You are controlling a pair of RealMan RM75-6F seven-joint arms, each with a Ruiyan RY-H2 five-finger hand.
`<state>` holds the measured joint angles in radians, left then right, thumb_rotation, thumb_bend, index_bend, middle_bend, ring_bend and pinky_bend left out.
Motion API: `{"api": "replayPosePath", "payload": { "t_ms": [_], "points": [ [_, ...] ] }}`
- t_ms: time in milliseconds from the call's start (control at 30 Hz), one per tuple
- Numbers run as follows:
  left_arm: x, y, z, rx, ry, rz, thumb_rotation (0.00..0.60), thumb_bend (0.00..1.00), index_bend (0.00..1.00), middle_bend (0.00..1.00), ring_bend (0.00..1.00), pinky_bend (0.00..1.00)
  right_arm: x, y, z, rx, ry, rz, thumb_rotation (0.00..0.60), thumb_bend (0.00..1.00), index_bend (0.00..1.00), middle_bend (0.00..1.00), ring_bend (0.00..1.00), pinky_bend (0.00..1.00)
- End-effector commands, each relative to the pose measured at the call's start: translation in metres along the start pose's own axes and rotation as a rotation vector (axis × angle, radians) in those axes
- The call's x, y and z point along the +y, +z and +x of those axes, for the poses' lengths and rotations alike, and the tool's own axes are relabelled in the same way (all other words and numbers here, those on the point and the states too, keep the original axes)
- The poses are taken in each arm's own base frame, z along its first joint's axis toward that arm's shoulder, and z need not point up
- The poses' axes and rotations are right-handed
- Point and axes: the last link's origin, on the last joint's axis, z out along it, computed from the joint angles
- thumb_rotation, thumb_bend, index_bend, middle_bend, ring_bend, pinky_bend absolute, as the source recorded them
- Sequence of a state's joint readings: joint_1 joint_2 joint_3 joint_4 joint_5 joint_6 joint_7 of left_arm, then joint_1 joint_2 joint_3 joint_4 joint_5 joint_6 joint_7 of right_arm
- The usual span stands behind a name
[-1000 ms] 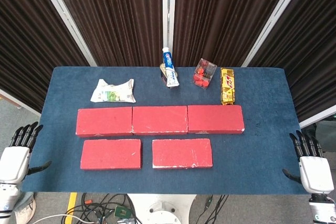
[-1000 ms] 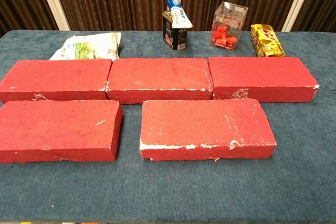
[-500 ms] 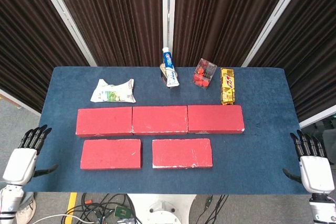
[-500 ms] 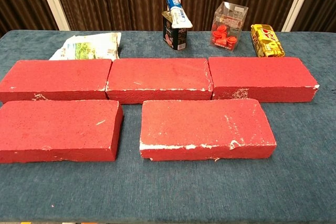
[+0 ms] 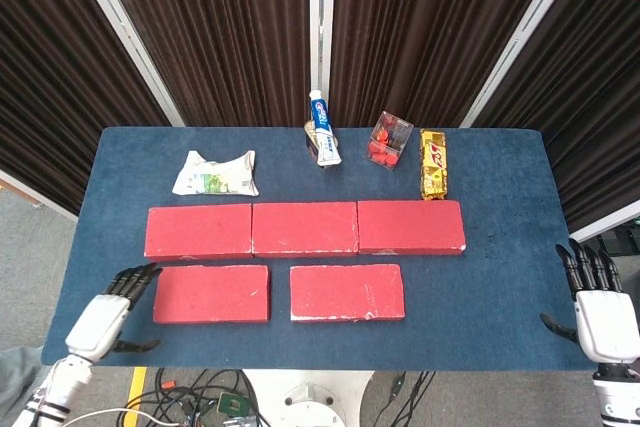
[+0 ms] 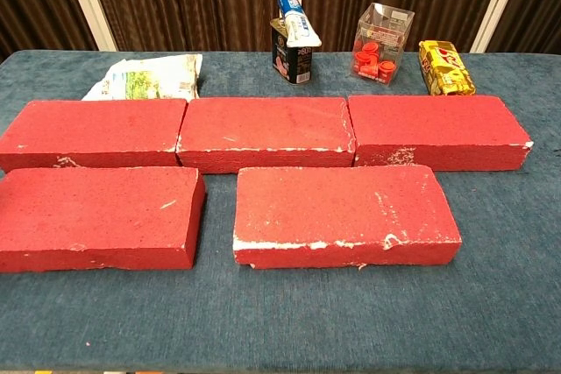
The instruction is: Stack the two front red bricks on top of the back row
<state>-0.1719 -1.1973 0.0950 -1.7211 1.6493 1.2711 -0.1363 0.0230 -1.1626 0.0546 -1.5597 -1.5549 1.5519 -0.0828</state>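
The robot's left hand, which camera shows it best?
The head view. The left hand appears whole there, fingers apart, holding nothing, at the table's front left corner beside the front left brick. The chest view misses it entirely.

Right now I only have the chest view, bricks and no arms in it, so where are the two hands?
Observer: In the head view, the left hand hovers at the table's near-left corner, just left of the front left brick, not touching it.
Operator: And the right one?
Observer: The right hand is off the table's right edge, fingers up and apart, holding nothing.
Operator: Is the left hand holding anything?
Observer: No, its fingers are spread and point toward that brick.
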Motion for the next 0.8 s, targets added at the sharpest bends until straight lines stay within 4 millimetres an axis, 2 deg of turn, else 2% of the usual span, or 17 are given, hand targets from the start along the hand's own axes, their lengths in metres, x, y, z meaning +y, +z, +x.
{"api": "replayPosePath", "payload": {
  "t_ms": [33,133,300,533,800],
  "points": [
    [0.025,0.019,-0.017,-0.065,-0.034,-0.050,0.600,0.00,0.00,0.00,0.00,0.00,-0.001,0.001,-0.001,-0.005,0.003,0.003,0.600,0.00,0.00,0.00,0.00,0.00],
    [0.038,0.032,-0.025,-0.089,-0.026,-0.056,0.600,0.00,0.00,0.00,0.00,0.00,-0.001,0.002,-0.002,-0.011,0.003,0.004,0.600,0.00,0.00,0.00,0.00,0.00],
    [0.047,0.047,-0.031,-0.121,-0.005,-0.023,0.600,0.00,0.00,0.00,0.00,0.00,0.001,0.002,-0.002,-0.012,0.001,-0.002,0.600,0.00,0.00,0.00,0.00,0.00],
    [0.047,0.064,-0.038,-0.150,0.034,0.024,0.600,0.00,0.00,0.00,0.00,0.00,0.004,0.001,-0.001,-0.009,0.000,-0.009,0.600,0.00,0.00,0.00,0.00,0.00],
    [0.040,0.080,-0.036,-0.169,0.029,0.068,0.600,0.00,0.00,0.00,0.00,0.00,0.007,0.002,-0.005,-0.018,0.002,-0.022,0.600,0.00,0.00,0.00,0.00,0.00]
  ]
}}
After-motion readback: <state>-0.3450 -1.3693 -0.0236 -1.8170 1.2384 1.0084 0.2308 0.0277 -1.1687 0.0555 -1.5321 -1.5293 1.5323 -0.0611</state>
